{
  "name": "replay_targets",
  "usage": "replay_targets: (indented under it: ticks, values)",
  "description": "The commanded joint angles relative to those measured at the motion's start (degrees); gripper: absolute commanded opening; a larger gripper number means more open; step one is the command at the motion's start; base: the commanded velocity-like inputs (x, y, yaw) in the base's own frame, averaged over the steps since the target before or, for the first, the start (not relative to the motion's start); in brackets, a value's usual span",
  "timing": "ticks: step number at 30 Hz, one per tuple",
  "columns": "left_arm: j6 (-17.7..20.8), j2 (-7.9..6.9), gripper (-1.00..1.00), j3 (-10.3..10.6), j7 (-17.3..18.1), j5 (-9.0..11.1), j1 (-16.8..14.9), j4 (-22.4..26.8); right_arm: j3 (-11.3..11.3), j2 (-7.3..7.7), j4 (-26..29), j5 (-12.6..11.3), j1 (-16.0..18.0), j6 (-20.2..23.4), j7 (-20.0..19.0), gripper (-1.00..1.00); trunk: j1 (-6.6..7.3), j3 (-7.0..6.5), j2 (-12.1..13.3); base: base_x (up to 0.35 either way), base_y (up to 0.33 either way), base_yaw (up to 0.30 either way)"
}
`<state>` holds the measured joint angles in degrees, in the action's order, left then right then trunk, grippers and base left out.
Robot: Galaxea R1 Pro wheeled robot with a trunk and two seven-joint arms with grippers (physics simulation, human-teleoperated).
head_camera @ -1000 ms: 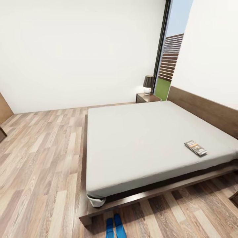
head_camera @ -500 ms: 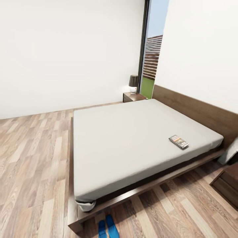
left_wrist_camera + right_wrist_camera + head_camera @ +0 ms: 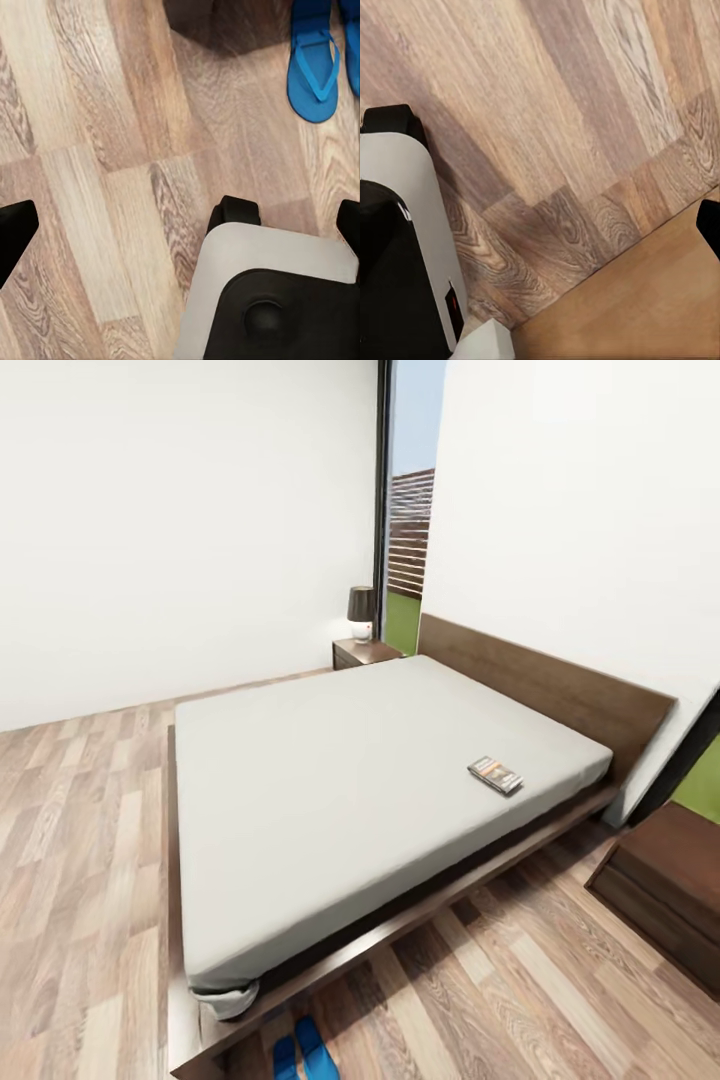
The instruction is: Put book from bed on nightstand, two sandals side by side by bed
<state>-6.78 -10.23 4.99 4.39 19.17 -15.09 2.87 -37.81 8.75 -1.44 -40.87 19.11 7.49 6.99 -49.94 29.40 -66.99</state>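
Observation:
The book (image 3: pixel 495 774) lies flat on the grey mattress of the bed (image 3: pixel 340 780), near its right edge and close to the headboard. The two sandals (image 3: pixel 300 1055), bright blue, lie side by side on the floor at the bed's near corner. In the left wrist view one sandal (image 3: pixel 313 67) lies beside the other sandal (image 3: pixel 351 30), ahead of my left gripper (image 3: pixel 180 232), which is open and empty. My right gripper (image 3: pixel 540 225) hangs open over bare floor. One nightstand (image 3: pixel 365 652) stands beyond the bed, another nightstand (image 3: pixel 665 885) at the near right.
A small dark lamp (image 3: pixel 361 610) stands on the far nightstand beside the tall window (image 3: pixel 405 530). Wood-plank floor (image 3: pixel 80 840) stretches to the left of the bed and in front of it. My own grey and black base (image 3: pixel 277 292) sits below the left gripper.
The whole head view has slid left as the camera turned right, bringing the near nightstand into the picture. The book and sandals lie where they were.

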Motion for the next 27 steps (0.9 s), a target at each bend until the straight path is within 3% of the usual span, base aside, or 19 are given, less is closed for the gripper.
replay_targets:
  ticks: [1, 19, 27]
  values:
    - [-0.2, 0.22, 1.00, 0.5, 0.2, 0.6, 0.0, -0.1, -0.5, -0.07, 0.0, -0.3, 0.0, 0.2, 0.1, 1.00, 0.00, 0.05, 0.0, 0.000, 0.000, -0.271]
    - [-0.2, 1.21, 1.00, 0.5, 0.5, 0.6, 0.0, -0.1, -0.5, -0.39, 0.6, -0.3, 0.0, 0.2, 0.1, 1.00, 0.00, 0.05, 0.0, 0.000, 0.000, -0.267]
    - [-0.2, 1.26, 1.00, 0.5, 0.6, 0.5, 0.0, -0.1, -0.5, -0.40, 0.8, -0.3, 0.0, 0.2, 0.1, 1.00, 0.00, 0.05, 0.0, -0.036, -0.028, -0.087]
